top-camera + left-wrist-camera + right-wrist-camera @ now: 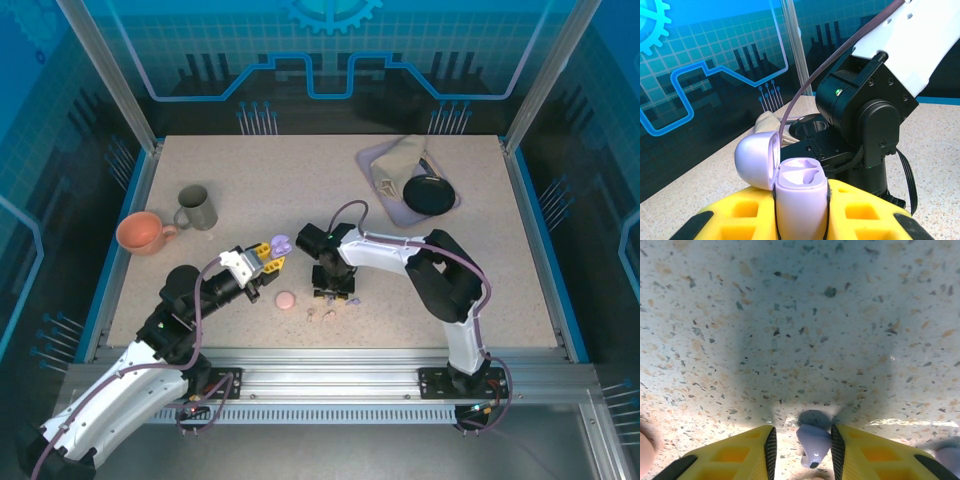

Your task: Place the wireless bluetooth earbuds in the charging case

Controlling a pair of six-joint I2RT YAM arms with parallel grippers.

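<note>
My left gripper (268,256) is shut on a lavender charging case (800,195), held above the table. Its lid (757,160) hangs open to the left and both sockets look empty. The case (281,243) sits just left of the right arm's wrist. My right gripper (334,292) points straight down at the table. A lavender earbud (813,440) sits between its yellow fingers. The earbud touches the right finger (839,450) and a gap separates it from the left finger (770,450). The jaws stand open around it.
A closed pink case (285,300) and two pale earbuds (320,315) lie near the front. A purple tray (375,160) at the back right holds a black dish (428,192) and a cloth (400,160). An orange cup (140,232) and a grey mug (197,208) stand at the left.
</note>
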